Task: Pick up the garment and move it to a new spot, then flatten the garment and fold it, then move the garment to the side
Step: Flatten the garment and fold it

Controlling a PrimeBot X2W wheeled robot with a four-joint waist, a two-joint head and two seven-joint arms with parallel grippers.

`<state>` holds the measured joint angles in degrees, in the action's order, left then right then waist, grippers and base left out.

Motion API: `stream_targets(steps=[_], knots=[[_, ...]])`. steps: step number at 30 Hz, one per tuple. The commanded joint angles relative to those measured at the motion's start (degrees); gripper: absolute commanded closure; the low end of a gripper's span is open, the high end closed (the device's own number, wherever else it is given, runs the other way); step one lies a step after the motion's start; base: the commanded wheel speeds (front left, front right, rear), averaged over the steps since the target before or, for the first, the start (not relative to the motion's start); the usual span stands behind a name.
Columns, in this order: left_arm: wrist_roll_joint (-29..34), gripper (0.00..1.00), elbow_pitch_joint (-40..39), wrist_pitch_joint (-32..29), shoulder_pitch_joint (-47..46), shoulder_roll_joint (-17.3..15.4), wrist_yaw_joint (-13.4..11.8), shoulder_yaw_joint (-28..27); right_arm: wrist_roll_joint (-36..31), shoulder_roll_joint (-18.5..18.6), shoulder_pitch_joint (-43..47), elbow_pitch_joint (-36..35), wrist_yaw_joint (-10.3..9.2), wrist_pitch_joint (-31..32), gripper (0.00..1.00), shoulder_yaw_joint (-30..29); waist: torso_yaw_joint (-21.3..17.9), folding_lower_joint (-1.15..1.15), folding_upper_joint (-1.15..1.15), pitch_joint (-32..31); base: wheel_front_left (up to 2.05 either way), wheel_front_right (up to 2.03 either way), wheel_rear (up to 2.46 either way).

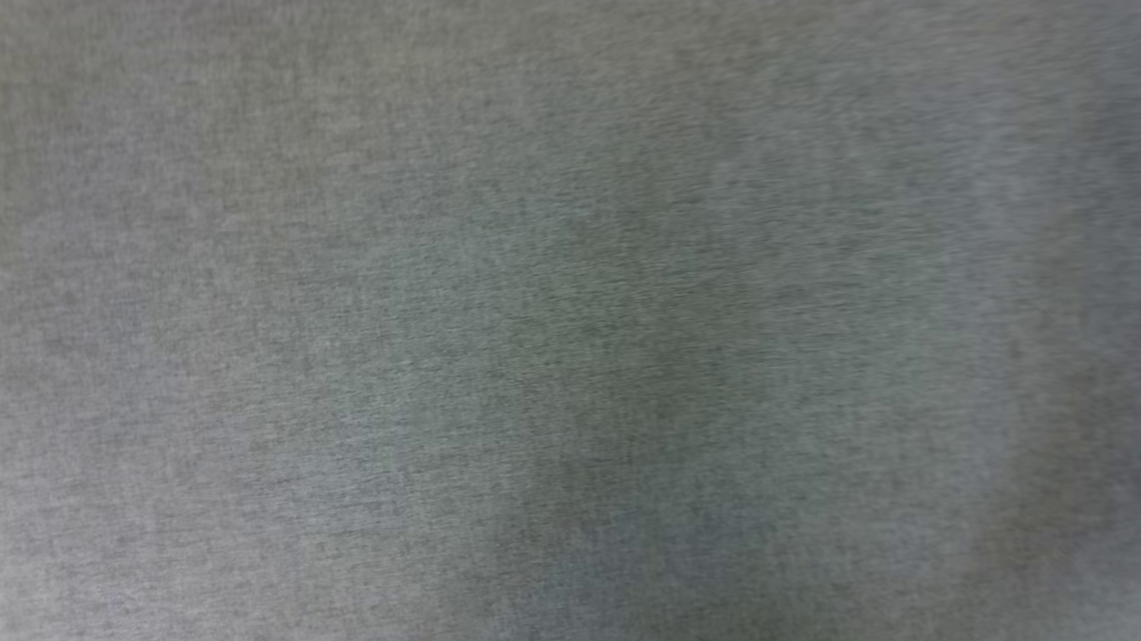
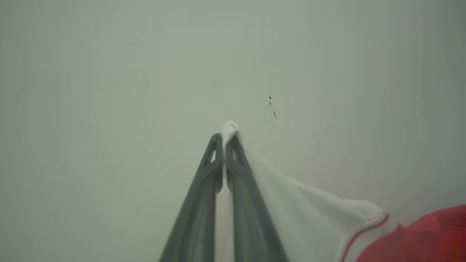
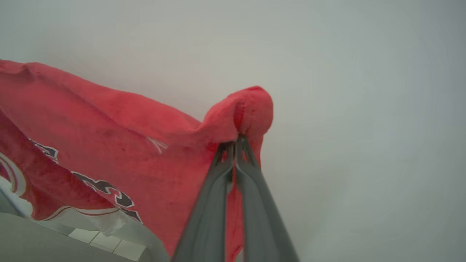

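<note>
Here, one garment is held by two grippers. The left gripper is pinched tight on a white sleeve corner, which pokes out just past its tips. The right gripper is clamped on a bunched red fold, with lettered cloth trailing leftward in its wrist view.

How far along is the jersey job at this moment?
Done: the pick-up grasp. The left claw is shut on the white sleeve, and the right claw is shut on a red hem corner of the jersey. In hand: carrying it, apparently lifted and hanging between both claws. Left: laying it flat, folding it and moving it aside; it hangs creased, not yet flattened.
</note>
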<state>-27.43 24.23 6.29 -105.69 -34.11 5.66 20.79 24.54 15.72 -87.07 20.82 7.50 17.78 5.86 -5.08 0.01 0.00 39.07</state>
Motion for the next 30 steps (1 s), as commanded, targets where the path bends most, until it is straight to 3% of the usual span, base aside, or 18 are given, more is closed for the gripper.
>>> stream_targets(steps=[1,9,16,24,30], knots=[[-0.49,1.0,1.26,1.39,1.67,0.6,0.33,0.38,-0.36,-0.46,0.58,1.33,-0.02,-1.61,1.0,1.55,0.94,-0.01,0.0,0.82,0.0,0.0,0.0],[-3.11,1.0,3.92,6.29,15.75,3.12,0.79,2.49,0.7,1.06,8.8,7.21,-0.02,-7.94,1.0,7.61,2.96,-0.01,0.0,-1.42,0.0,0.0,0.0],[-6.9,1.0,-1.58,7.38,42.83,4.21,-2.37,4.15,4.87,2.58,24.21,11.5,-0.02,-11.8,1.0,13.69,4.78,-0.01,0.0,-10.18,0.0,0.0,0.0],[-10.55,1.0,-11.01,4.54,67.75,2.1,-6.82,6.52,9.24,6.28,40.23,12.31,-0.02,-13.72,1.0,18.64,7.43,-0.01,0.0,-20.31,0.0,0.0,0.0],[-13.56,1.0,-19.11,0.37,84.62,-2.29,-9.33,8.49,13.8,10.01,52.55,9.82,-0.02,-13.73,1.0,20.75,9.3,-0.01,0.0,-26.78,0.0,0.0,0.0]])
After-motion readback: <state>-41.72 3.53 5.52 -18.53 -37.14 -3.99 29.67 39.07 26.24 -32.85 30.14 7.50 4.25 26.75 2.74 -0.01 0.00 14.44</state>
